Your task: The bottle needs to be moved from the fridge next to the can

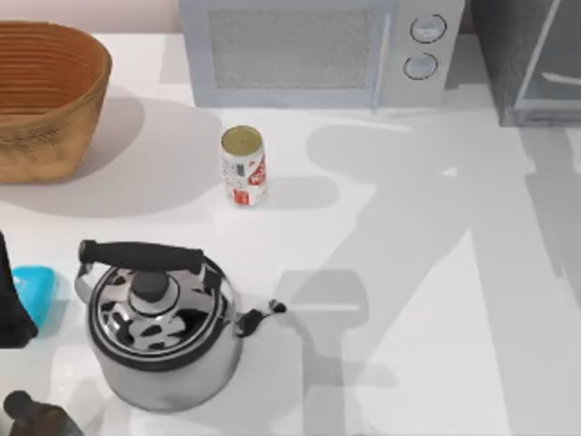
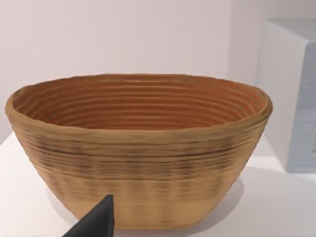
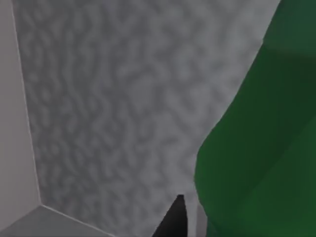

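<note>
- The can stands upright on the white table, at about 11 o'clock from the table's middle in the top view, its gold top facing up and red markings on its side
- The microwave sits along the far edge at 12 o'clock, with two round knobs on its right part; the can stands near its front and apart from it
- The fridge fills the 1 o'clock corner, just beside the microwave, and its glass-paned door shows at the edge of the top view
- A woven basket rests at 10 o'clock, well apart from the can; the left wrist view faces its side, with the microwave's pale wall beyond it
- A steel kettle with a black handle stands at 7 o'clock, its spout toward 3 o'clock
- A blue object lies at 9 o'clock beside the kettle, and a dark brown bottle top shows at 8 o'clock
- The left arm's dark body sits parked at the 9 o'clock edge; one black fingertip shows in its wrist view, and I cannot tell how its fingers stand
- The right wrist view looks at the grey mottled inner wall of the fridge, with the green bottle close by
- One black fingertip of the right gripper lies just beside the bottle; whether it is clamped on it I cannot tell
</note>
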